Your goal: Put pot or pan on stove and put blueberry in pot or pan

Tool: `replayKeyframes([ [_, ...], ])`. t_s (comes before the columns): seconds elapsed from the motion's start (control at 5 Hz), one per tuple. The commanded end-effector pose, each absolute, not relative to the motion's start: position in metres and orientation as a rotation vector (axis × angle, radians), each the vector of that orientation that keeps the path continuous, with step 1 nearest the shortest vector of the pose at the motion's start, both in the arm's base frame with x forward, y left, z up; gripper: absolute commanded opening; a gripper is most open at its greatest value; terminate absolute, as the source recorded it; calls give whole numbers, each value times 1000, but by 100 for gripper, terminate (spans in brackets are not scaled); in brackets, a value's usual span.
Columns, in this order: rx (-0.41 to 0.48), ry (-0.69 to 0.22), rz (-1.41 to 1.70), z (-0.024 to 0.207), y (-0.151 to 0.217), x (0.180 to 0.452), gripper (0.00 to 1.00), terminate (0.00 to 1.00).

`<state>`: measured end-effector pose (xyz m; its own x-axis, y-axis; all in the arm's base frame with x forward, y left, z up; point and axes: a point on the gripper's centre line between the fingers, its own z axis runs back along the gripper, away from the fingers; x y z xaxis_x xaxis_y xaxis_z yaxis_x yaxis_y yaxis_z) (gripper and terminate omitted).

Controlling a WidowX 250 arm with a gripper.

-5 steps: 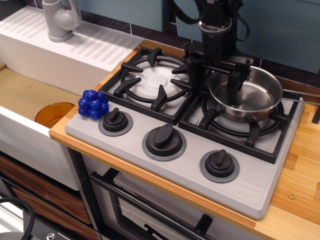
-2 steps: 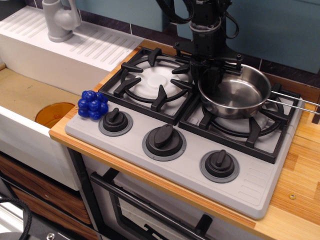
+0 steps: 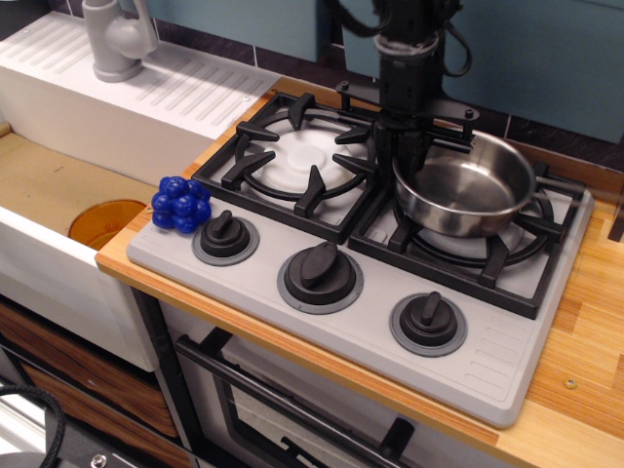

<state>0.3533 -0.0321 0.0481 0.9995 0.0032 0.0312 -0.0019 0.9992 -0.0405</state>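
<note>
Hand (image 3: 421, 146): black, hanging straight down from the arm at the far-left rim of the saucepan (image 3: 466, 195). Fingers straddle the rim, one inside the bowl, one outside; appears pinched on the rim, though the contact itself is hidden behind the hand body.

Saucepan: shiny steel, shallow, empty. Sits on the right-hand grate of the stove (image 3: 370, 322), slightly tilted. Its handle cannot be made out from this view.

Left-hand grate (image 3: 292, 161): bare, white burner disc visible, just beside the hand.

Three black knobs along the stove's near edge; the left knob (image 3: 225, 235) lies closest to the blueberry.

Blueberry (image 3: 181, 204): bright blue bumpy cluster at the stove's near-left corner, touching or just beside the left knob's ring, well apart from the saucepan.

Left of the stove: sink basin with an orange disc (image 3: 104, 222) in it; grey faucet (image 3: 117, 39) on the white drainboard behind. Wooden desk (image 3: 585, 370) surrounds the stove.
</note>
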Motion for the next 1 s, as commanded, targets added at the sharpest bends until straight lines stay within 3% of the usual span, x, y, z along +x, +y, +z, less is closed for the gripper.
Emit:
replayKeyframes([
  [0.0,-24,-80,-19,121,-29,364,0,0],
  [0.2,-28,-73,-46,125,-21,368,0,0],
  [0.8,-15,-76,-178,132,46,393,0,0],
])
